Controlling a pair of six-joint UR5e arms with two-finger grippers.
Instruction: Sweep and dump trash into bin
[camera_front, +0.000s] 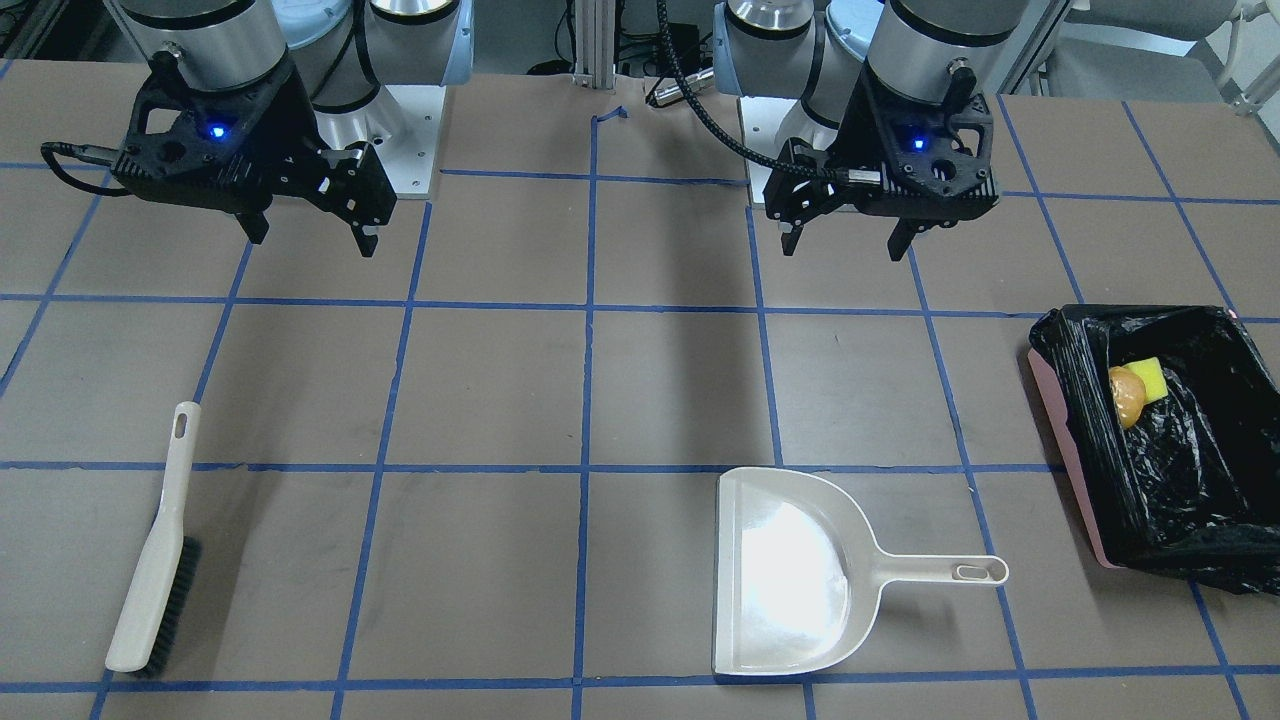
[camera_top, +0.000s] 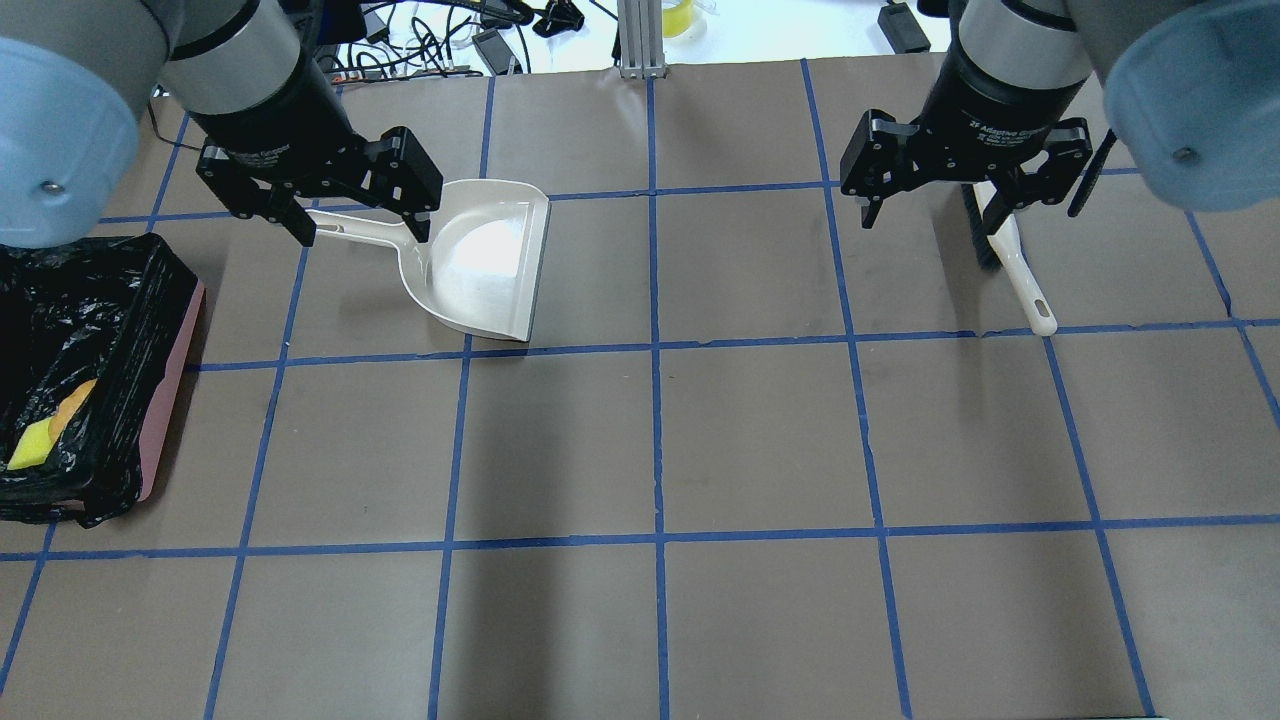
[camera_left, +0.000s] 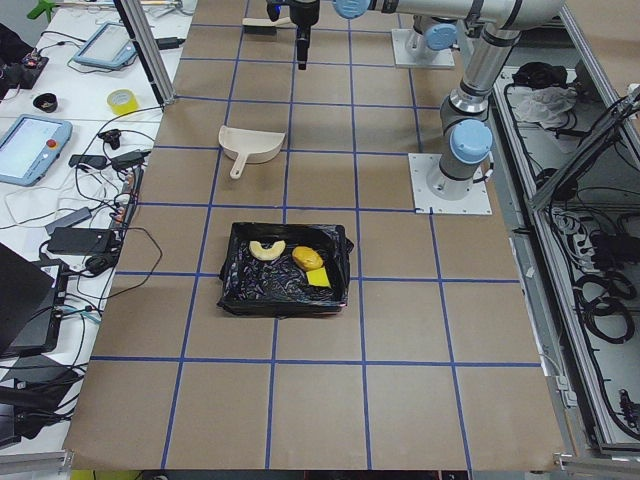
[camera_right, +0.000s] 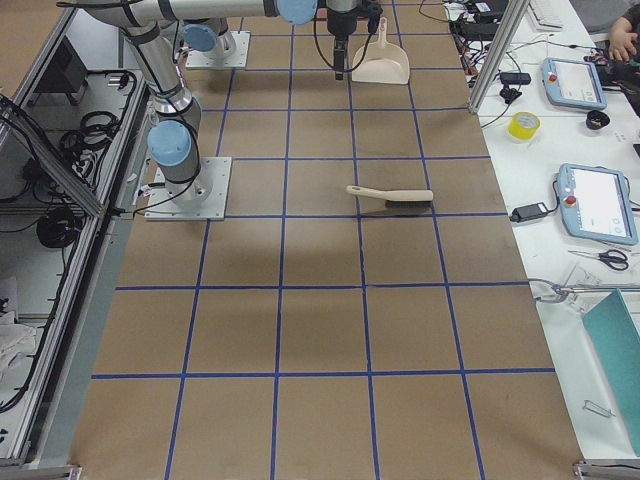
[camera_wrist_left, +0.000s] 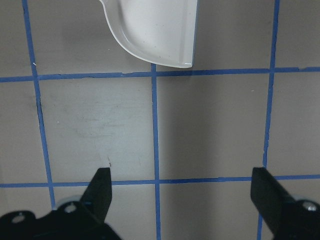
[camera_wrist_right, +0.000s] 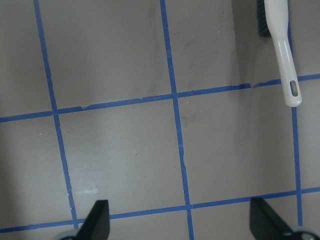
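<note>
Brown worktop gridded with blue tape fills the front-facing view. At its right edge sits the pink, black-lined bin. The cream dustpan lies lower centre, the brush lower left. The left gripper, upper right, and right gripper, upper left, hang with fingers spread, empty. Inside the bin lie the golden-brown lump, yellow-green wedge and croissant-like piece.

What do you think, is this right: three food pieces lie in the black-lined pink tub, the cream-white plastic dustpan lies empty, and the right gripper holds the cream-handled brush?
No. The right gripper is open and holds nothing; the cream-handled brush with dark bristles lies on the table, apart from it, as the exterior front-facing view shows. The rest is right.
</note>
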